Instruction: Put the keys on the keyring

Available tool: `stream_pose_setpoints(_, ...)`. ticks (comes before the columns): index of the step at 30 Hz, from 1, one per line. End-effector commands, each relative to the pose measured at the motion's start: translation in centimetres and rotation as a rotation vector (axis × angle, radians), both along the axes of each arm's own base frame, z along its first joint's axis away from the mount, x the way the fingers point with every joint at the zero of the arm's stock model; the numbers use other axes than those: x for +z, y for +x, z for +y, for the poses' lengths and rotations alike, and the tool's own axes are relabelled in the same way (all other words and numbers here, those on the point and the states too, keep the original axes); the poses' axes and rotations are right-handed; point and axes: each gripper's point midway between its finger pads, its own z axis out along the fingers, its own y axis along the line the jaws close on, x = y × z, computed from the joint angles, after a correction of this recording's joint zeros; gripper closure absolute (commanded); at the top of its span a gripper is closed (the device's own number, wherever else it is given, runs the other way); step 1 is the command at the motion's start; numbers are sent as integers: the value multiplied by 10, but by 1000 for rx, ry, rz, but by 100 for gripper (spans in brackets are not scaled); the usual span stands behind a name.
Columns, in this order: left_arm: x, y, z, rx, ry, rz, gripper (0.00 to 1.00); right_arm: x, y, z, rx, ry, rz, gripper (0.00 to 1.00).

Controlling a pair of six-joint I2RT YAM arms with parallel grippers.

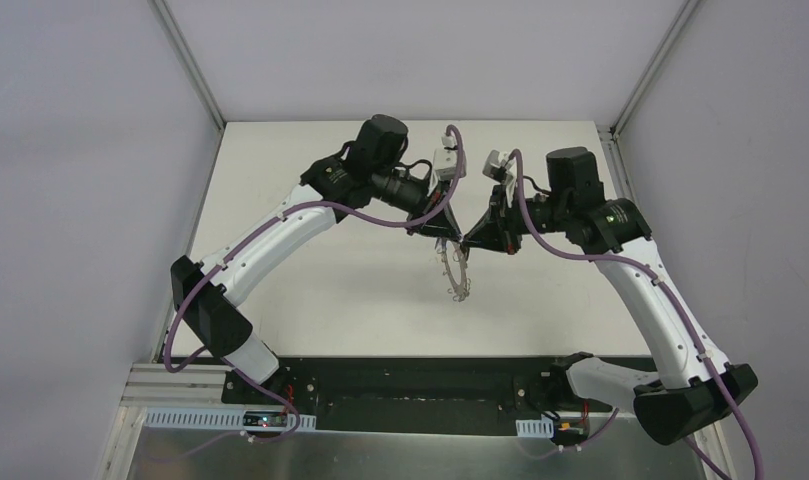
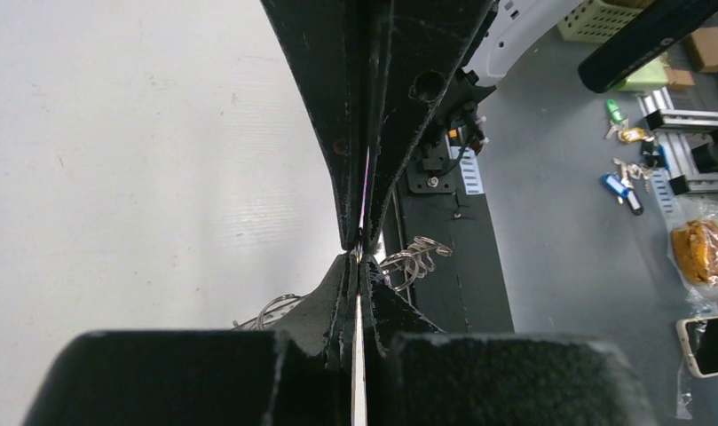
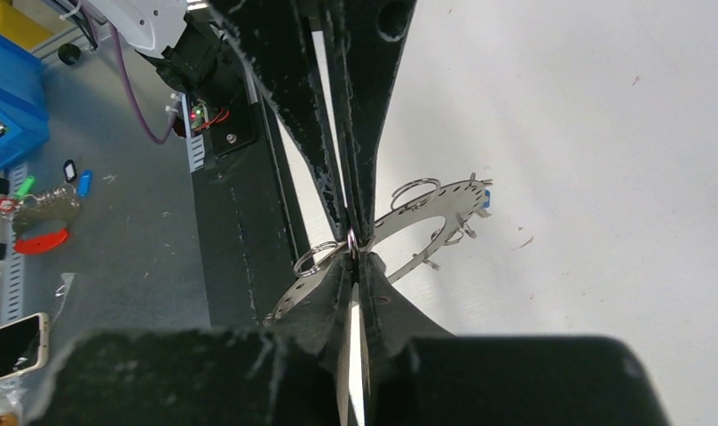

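Note:
The keyring is a flat grey ring with small wire loops. It hangs in the air over the middle of the table, just below both grippers. My left gripper and right gripper meet tip to tip at its top edge, both shut. In the right wrist view my right gripper pinches the keyring at a small wire loop. The left gripper's fingers come down onto the same spot. A blue key head sits at the ring's far edge. In the left wrist view my left gripper is shut, with wire loops beside it. The black key is hidden.
The white table is walled by grey panels, with a black base rail at the near edge. Beyond the edge the floor holds loose key fobs, a phone, a food bag and a blue bin.

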Motion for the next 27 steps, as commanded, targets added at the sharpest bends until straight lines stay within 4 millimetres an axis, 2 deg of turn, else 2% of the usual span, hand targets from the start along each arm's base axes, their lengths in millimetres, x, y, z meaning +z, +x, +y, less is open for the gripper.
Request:
stream_pose_setpoints(1, 43, -1, 8, -16, -138, 6, 100, 3, -4, -7, -3, 0, -72, 92)
stream_pose_setpoints(8, 53, 8, 9, 18, -202, 69, 100, 0, -7, -7, 6, 13, -71, 87)
stream_pose_setpoints(17, 57, 10, 6, 25, -244, 111, 100, 4, -7, -7, 5, 28, -73, 93)
stream_pose_setpoints(27, 56, -9, 12, -63, -240, 171, 100, 37, 1, -20, -40, -10, -286, 70)
